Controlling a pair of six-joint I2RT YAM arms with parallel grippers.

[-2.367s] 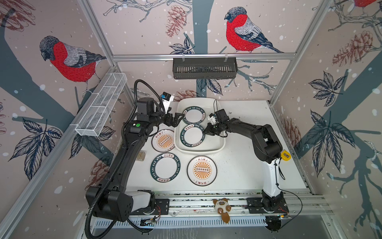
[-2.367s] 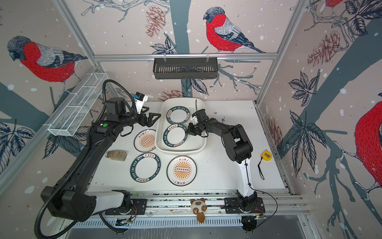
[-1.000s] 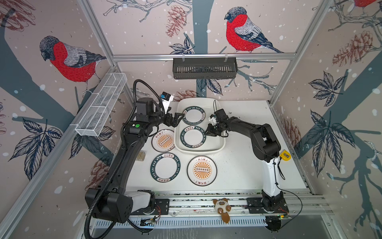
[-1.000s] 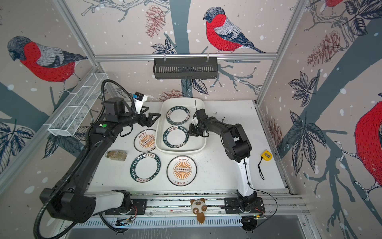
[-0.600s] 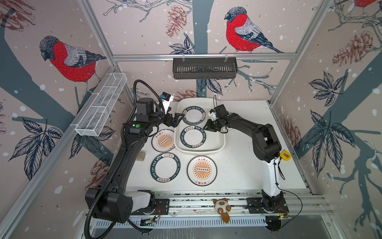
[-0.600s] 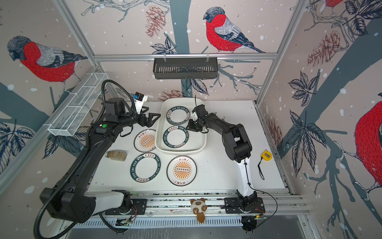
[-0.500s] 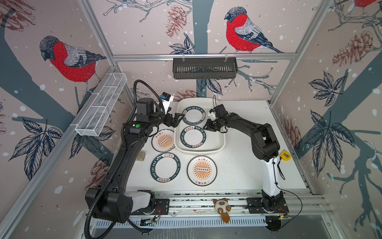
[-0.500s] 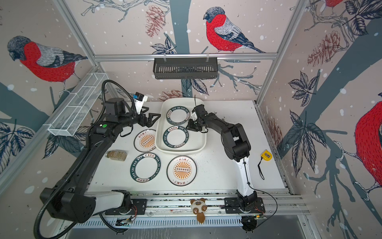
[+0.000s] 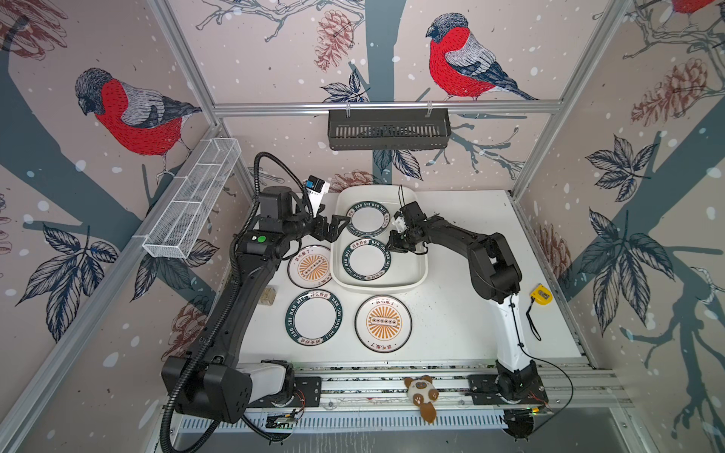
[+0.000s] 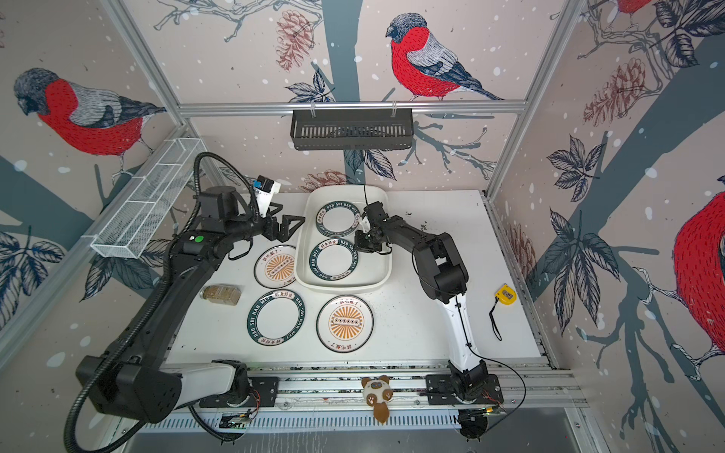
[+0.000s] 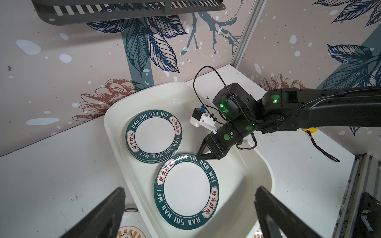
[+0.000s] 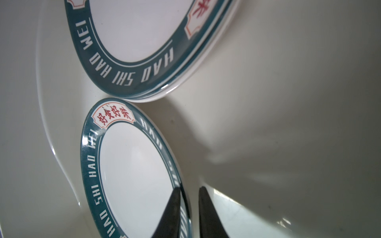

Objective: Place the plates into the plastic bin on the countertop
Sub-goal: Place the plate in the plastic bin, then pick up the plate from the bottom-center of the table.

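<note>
While both top views look down on the countertop (image 9: 463, 313), the plastic bin (image 9: 408, 274) lies with its long axis running toward the back wall. Inside it sit a far stack (image 9: 368, 219) of green-rimmed plates and one near plate (image 9: 367, 259), also green-rimmed. Three more plates lie flat outside the bin: an orange plate (image 9: 312, 268) touching its left side, and in front a green plate (image 9: 314, 318) beside a second orange plate (image 9: 383, 323). The left gripper (image 9: 339, 229) hangs at the bin's left rim, jaws spread wide and empty. The right gripper (image 9: 392, 245) points down at the near plate's right edge.

From the left wrist, the far stack (image 11: 153, 136) looks at least two plates deep, the near plate's far edge meets it, and the right gripper's tip rests on that plate's lettered rim.

From the right wrist, two dark fingers (image 12: 171, 212) stand narrowly apart astride the near plate's rim. Whether they pinch it I cannot tell.
</note>
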